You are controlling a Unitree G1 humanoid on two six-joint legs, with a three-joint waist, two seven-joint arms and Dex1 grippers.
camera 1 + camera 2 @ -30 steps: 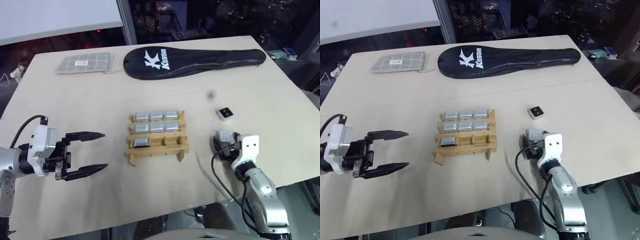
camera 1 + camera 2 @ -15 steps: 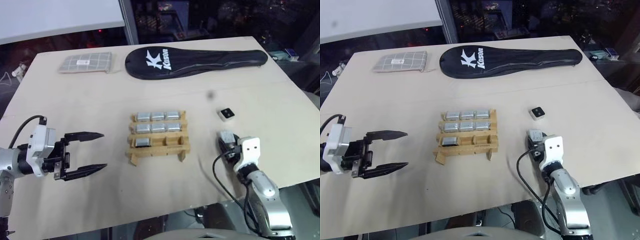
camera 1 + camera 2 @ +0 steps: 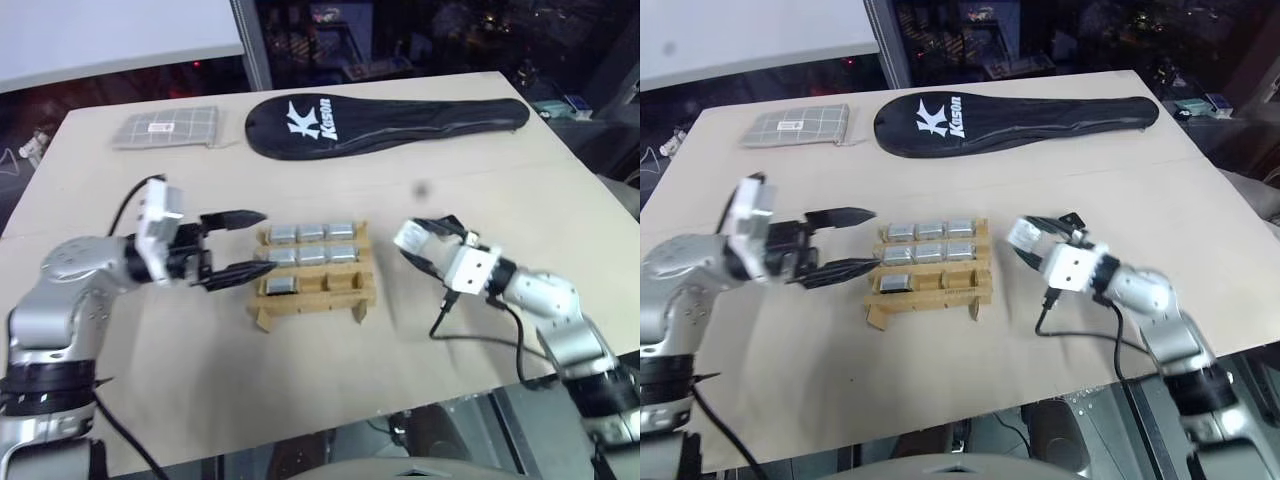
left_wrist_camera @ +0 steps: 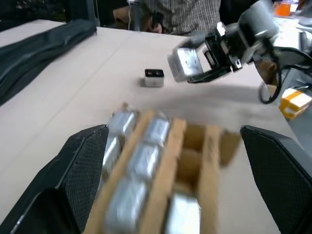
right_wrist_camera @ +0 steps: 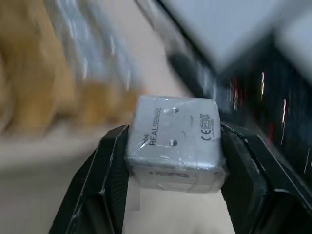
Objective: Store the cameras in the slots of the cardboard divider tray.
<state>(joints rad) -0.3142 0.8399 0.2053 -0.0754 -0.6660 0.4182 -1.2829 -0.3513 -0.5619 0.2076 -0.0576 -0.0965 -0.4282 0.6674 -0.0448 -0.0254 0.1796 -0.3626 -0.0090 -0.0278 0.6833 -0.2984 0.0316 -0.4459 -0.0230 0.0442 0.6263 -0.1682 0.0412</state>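
Observation:
The cardboard divider tray (image 3: 312,300) lies mid-table. Cameras fill its far row (image 3: 313,232) and middle row (image 3: 314,255), and one more sits in the near left slot (image 3: 283,286). The two other near slots are empty. My right gripper (image 3: 412,240) hovers just right of the tray, shut on a silver camera (image 5: 174,141) that is clear of the table. Another camera (image 4: 154,77), black lens face up, lies on the table behind that gripper. My left gripper (image 3: 264,241) is open, its fingertips at the tray's left edge.
A long black racket cover (image 3: 385,118) and a grey checked pouch (image 3: 168,127) lie along the far side of the table. A person in a checked shirt (image 4: 180,12) is beyond the table, and a small orange box (image 4: 295,100) lies off to one side.
My right gripper lifted the camera off the table and swung it left toward the tray, rolling as it rose. My left gripper moved right to the tray's left edge, still open.

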